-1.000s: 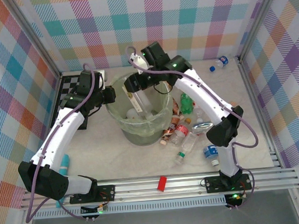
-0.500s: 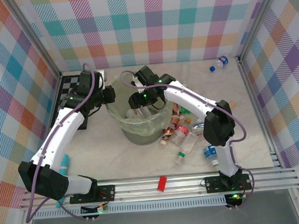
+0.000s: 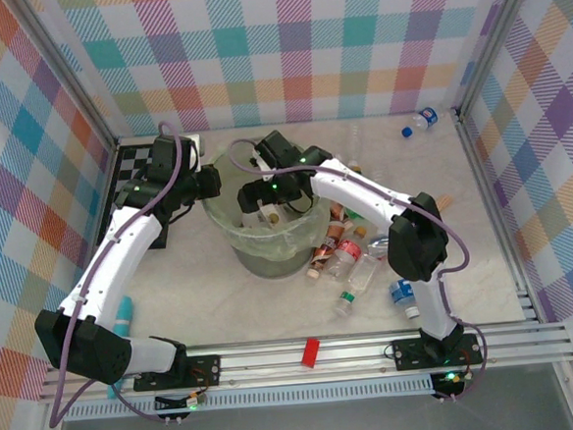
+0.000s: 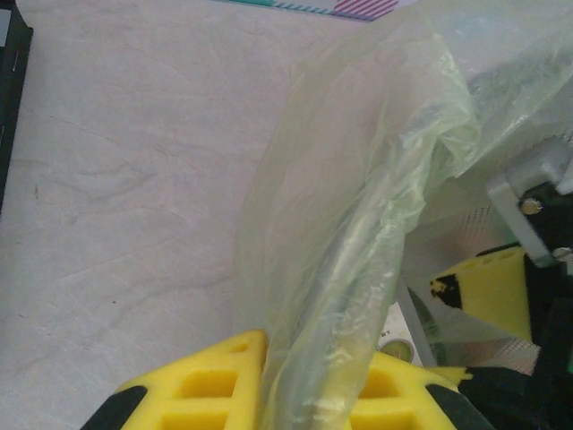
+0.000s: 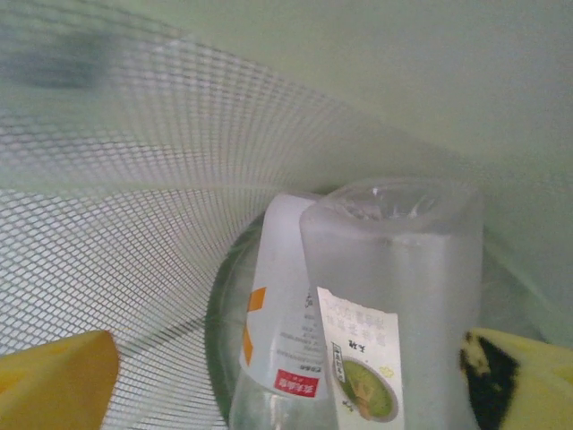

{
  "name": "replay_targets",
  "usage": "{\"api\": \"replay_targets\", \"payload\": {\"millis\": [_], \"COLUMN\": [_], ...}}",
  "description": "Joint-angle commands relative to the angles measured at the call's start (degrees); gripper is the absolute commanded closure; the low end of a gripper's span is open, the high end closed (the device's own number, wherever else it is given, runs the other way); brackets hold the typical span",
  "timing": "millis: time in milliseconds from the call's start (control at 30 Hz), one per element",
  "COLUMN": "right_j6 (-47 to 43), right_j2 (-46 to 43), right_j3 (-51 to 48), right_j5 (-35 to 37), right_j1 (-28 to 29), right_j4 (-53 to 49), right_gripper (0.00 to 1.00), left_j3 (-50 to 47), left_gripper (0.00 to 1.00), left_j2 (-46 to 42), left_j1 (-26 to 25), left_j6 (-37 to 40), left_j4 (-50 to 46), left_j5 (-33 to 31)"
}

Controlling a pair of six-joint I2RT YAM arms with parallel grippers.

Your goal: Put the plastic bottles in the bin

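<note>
The bin (image 3: 237, 240) is a round pale-green bucket with a thin liner, standing mid-table. My left gripper (image 3: 211, 184) is shut on the bin's rim and liner (image 4: 358, 224), with the plastic pinched between the yellow fingers (image 4: 206, 385). My right gripper (image 3: 265, 203) reaches down inside the bin. Its yellow fingers (image 5: 54, 376) stand wide apart, so it is open. Between them lies a clear plastic bottle (image 5: 403, 269) with a green-pictured label, close to the right finger. It leans on a white-labelled bottle (image 5: 286, 305). Several more plastic bottles (image 3: 353, 255) lie in a heap right of the bin.
One bottle (image 3: 420, 122) lies in the far right corner and a blue-labelled one (image 3: 403, 295) near the right arm's base. A chessboard (image 3: 131, 172) lies far left, a red block (image 3: 311, 352) at the front rail, and a teal object (image 3: 125, 315) beside the left arm.
My right gripper came down from above the bin's far rim into the bin, and its jaws have opened wide round the bottle. The left arm has not moved.
</note>
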Motion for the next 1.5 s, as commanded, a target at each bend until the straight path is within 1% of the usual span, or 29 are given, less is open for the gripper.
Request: {"api": "replay_targets", "payload": {"millis": [0, 233, 400, 533, 633, 767, 867, 967, 1067, 1133, 1167, 1267, 1400, 1467], "right_j6": [-2.66, -5.38, -6.73, -6.51, -5.22, -1.51, 0.12, 1.73, 4.38, 5.03, 5.45, 8.86, 11.0, 11.28], "right_j2": [-4.49, -10.33, -14.55, -17.49, -19.39, -21.27, -21.48, -18.67, -11.14, -6.14, -4.35, -0.13, 9.11, 14.35], "right_j3": [3.79, 8.72, 13.27, 13.73, 12.25, 6.39, 0.54, -1.79, 1.97, 5.55, 5.94, 5.27, 12.46, 18.23], "right_j5": [0.4, -0.9, 2.89, 4.18, 3.1, -2.74, -1.63, 1.79, 4.83, 4.42, 5.22, 10.2, 12.81, 13.53], "right_j1": [0.2, 0.14, -0.19, -2.86, -7.39, -18.28, -25.6, -31.13, -35.33, -37.18, -37.94, -40.11, -43.4, -44.28], "right_j4": [-2.13, -6.14, -10.72, -12.28, -12.14, -7.78, -2.88, 0.16, -0.53, -1.76, -0.58, 5.05, 5.54, 3.89], "right_gripper": [0.0, 0.01, 0.01, 0.0, 0.01, 0.01, 0.01, 0.0, 0.0, 0.01, 0.01, 0.01, 0.0, 0.01], "left_j3": [-0.26, -0.37, -0.25, -0.68, -1.14, -0.77, -0.67, -1.3, -1.3, -2.37, -2.85, -3.91, -3.87, -3.62], "left_gripper": [1.0, 1.0, 1.0, 1.0, 1.0, 1.0, 1.0, 1.0, 1.0, 1.0, 1.0, 1.0, 1.0, 1.0], "left_j2": [-0.46, -0.44, -0.37, -0.63, -0.86, -0.47, -0.74, -0.95, -0.41, -1.34, -1.98, -3.39, -3.44, -3.18], "left_j1": [-0.11, -0.11, -0.11, -0.11, -0.13, -0.06, -0.05, -0.03, -0.09, -0.1, -0.06, -0.09, -0.01, -0.02], "left_j6": [1.37, 1.37, 1.37, 1.37, 1.37, 1.37, 1.44, 2.05, 1.95, 1.4, 1.21, 1.02, 1.2, 1.2], "left_j4": [-0.53, -0.55, -0.61, -0.47, -0.29, -0.29, -0.34, -0.23, -1.56, -1.07, -0.82, -0.68, -1.25, -1.25], "left_j5": [-1.32, -1.64, -1.42, -1.37, -1.2, -0.34, -0.54, -1.5, -0.4, 0.04, -0.24, -0.79, -0.58, -0.53]}}
